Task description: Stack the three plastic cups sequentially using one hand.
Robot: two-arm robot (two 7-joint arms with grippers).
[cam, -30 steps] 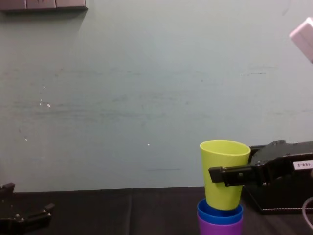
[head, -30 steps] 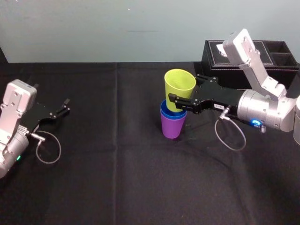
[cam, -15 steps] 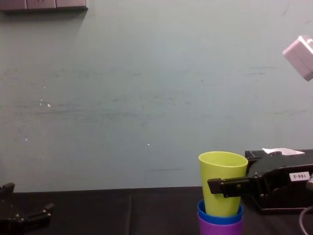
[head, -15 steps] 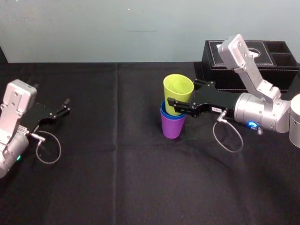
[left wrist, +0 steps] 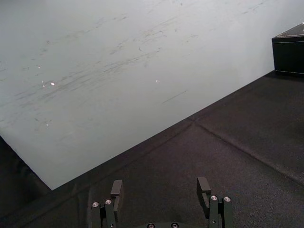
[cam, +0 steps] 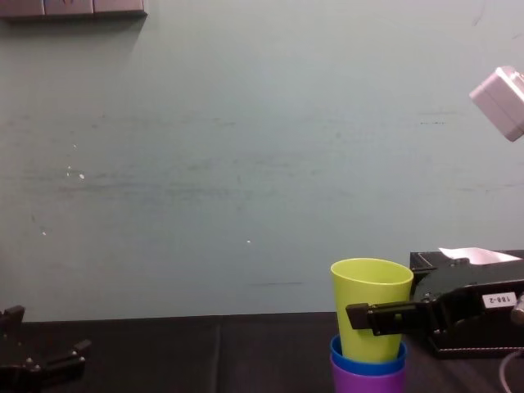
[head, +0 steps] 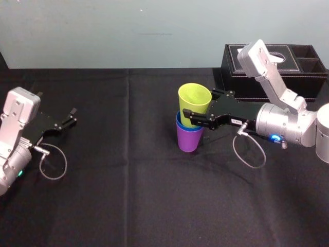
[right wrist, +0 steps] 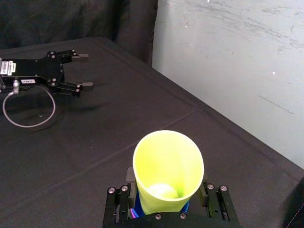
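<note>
Three cups (head: 189,126) partly nest: the right gripper (head: 193,114), from three o'clock, pinches the likely light, slick yellow-green cup (head: 194,102) mid-wall, partly lowered into the blue cup (head: 181,126) and purple cup (head: 188,140); left gripper (head: 69,117) spread at nine o'clock.

Plain yellow-green cup (head: 194,103), blue cup (cam: 368,365), purple cup (head: 189,140)

Near the middle of the table (head: 128,195), the bottom cup (head: 188,140) stands upright with the middle cup (head: 180,124) nested in it and the top cup (head: 195,96) only partly inside that one. The right gripper (head: 194,109) reaches in from the right and clasps the top cup's sides just above the middle cup's rim, with the box (head: 308,77) behind it at the table's right rear. The left gripper (head: 74,116) lies well apart at the table's left side, fingers spread.
</note>
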